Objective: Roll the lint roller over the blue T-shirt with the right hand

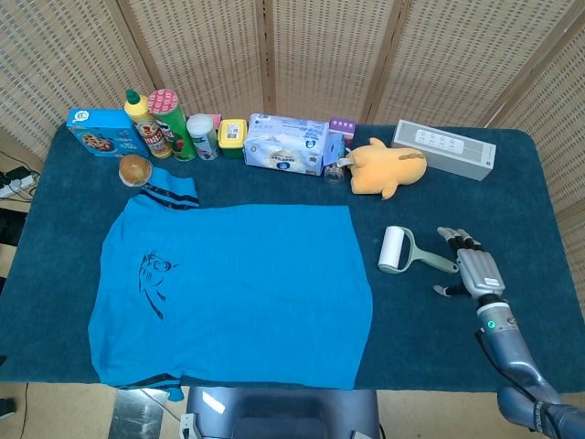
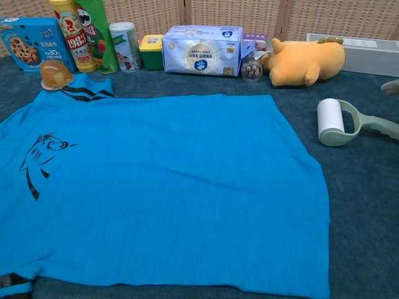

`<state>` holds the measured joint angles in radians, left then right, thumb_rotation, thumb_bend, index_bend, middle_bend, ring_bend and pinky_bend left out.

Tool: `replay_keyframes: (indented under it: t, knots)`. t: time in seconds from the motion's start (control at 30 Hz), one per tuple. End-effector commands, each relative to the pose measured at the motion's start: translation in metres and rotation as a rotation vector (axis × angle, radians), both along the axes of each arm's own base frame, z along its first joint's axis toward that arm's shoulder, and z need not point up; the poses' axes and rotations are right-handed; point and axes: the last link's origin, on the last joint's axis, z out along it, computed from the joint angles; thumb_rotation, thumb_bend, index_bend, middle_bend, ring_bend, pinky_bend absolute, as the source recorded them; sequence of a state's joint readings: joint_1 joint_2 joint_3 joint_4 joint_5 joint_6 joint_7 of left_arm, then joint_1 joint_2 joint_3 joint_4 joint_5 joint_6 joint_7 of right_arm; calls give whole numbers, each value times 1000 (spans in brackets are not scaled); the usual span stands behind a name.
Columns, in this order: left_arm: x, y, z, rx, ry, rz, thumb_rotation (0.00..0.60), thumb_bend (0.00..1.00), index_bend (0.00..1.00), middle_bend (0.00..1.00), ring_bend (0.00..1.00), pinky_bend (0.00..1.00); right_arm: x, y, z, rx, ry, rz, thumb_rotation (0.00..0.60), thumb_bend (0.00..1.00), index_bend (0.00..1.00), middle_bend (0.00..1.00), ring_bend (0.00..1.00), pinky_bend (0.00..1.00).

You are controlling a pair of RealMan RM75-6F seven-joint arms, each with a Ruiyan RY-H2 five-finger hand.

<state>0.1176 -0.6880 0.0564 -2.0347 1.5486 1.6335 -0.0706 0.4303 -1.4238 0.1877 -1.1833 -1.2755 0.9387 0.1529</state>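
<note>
The blue T-shirt (image 1: 233, 291) (image 2: 156, 187) lies flat on the dark blue table cloth, a black drawing near its left side. To its right lies the lint roller (image 1: 395, 250) (image 2: 331, 120), white drum toward the shirt, pale green handle (image 1: 439, 264) (image 2: 380, 126) pointing right. My right hand (image 1: 468, 266) hovers open just right of the handle's end, fingers spread, holding nothing. In the chest view only a fingertip (image 2: 391, 86) shows at the right edge. My left hand is out of sight.
Along the back edge stand a cookie box (image 1: 99, 131), bottles and cans (image 1: 160, 123), a tissue pack (image 1: 288, 144), a yellow plush toy (image 1: 388, 166) and a grey box (image 1: 445, 148). A round bun-like object (image 1: 134, 169) sits by the shirt's collar.
</note>
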Motion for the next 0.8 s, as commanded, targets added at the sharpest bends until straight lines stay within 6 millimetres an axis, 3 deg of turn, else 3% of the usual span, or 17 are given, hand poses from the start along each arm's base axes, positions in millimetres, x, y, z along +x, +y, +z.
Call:
replay_keyframes:
  t: [0.03,0.13,0.33,0.53,0.8]
  knots:
    - [0,3,0,4,2,11,600,81,0,0,0,5,4,-9,-7,-5,-11,7,600,4,122,143,102,167]
    - [-1,5,-1,6,1,21,600,80,0,0,0,5,6,-14,-11,-8,-17,4,600,55,171,184,139,193]
    - [-2,10,-2,5,4,42,600,82,0,0,0,5,7,-25,-24,-2,-11,-14,600,286,251,235,183,219]
    - [-2,12,-3,6,8,50,600,82,0,0,0,5,4,-28,-33,8,-15,-33,600,308,303,293,208,238]
    - [-2,15,-4,6,13,63,600,82,0,0,0,5,0,-34,-37,-11,-20,-44,600,401,392,423,328,396]
